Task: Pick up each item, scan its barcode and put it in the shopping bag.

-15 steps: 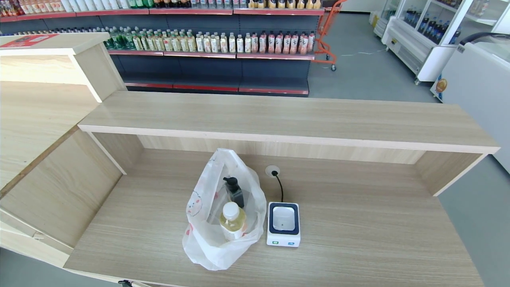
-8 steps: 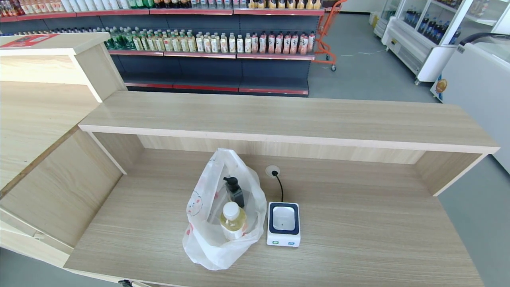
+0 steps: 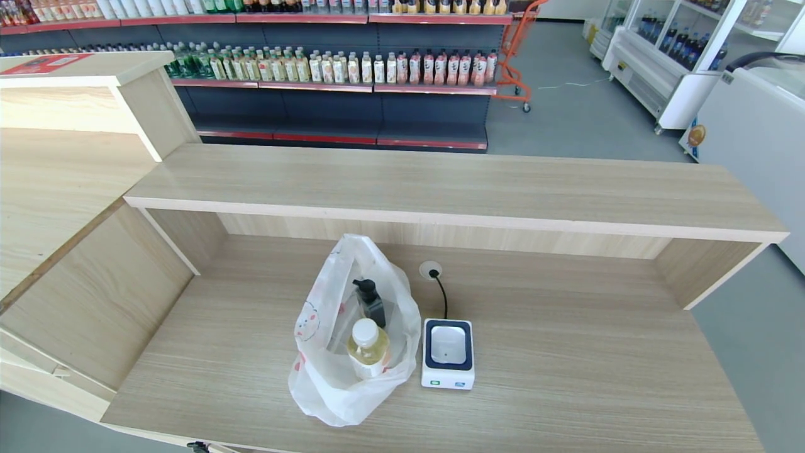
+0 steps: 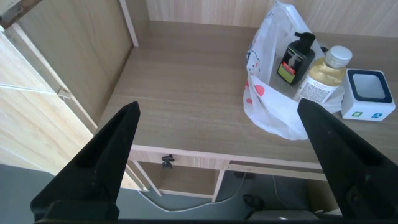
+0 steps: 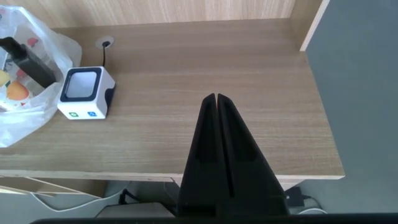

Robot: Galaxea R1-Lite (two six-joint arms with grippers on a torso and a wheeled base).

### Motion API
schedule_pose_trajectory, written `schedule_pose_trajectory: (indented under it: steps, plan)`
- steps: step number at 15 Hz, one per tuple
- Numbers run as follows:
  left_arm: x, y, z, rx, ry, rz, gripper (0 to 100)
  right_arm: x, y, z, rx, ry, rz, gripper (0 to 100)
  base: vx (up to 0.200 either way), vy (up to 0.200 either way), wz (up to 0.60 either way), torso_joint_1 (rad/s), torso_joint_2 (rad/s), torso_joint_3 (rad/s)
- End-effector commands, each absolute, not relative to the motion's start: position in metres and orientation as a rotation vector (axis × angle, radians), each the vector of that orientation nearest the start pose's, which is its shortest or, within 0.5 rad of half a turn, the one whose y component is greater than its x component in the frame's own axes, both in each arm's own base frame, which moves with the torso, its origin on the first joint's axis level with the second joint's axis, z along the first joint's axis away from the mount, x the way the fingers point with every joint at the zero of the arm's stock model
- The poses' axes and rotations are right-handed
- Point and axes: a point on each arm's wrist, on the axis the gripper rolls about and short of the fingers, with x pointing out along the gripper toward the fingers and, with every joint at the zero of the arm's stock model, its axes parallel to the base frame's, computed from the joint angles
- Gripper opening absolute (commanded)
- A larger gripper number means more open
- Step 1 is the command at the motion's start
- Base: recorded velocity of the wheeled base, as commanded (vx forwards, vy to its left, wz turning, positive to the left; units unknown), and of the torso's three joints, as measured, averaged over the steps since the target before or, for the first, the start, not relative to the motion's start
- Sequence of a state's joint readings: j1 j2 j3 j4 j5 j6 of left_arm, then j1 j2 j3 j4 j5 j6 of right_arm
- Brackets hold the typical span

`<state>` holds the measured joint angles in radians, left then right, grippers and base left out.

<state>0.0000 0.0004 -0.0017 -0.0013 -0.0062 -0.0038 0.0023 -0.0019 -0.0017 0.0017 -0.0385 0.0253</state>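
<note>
Slumping crinkly on woodgrain counter (image 3: pixel 566 352), shopping bag (image 3: pixel 324 384); left gripper (image 4: pixel 217 107) wide, right gripper (image 5: pixel 216 97) pinched together

Closed hand (image 5: pixel 216 97) faces counter (image 5: pixel 199 56); scanner (image 5: pixel 86 93) beside shopping bag (image 5: pixel 22 124).

Left of the white, navy-topped scanner (image 3: pixel 447 371), the bag (image 3: pixel 321 390) is translucent white with red prints. In it are a black pump bottle (image 3: pixel 371 305) and a yellow, white-capped drink (image 3: pixel 366 349). The counter (image 3: pixel 566 365) is pale woodgrain.
</note>
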Motion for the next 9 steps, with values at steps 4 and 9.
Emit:
schedule_pose_trajectory:
  steps: [4, 9]
  plan:
    - [-0.0229, -0.0001, 0.0761, -0.005, -0.003, -0.006, 100, -0.0229, -0.0009, 0.0757, 0.025, 0.000, -0.035, 0, 0.000, 0.000, 0.00, 0.000, 0.00, 0.000]
    - [-0.0229, -0.0001, 0.0761, -0.005, -0.003, -0.006, 100, -0.0229, -0.0009, 0.0757, 0.025, 0.000, -0.035, 0, 0.080, 0.000, 0.00, 0.002, 0.00, 0.001]
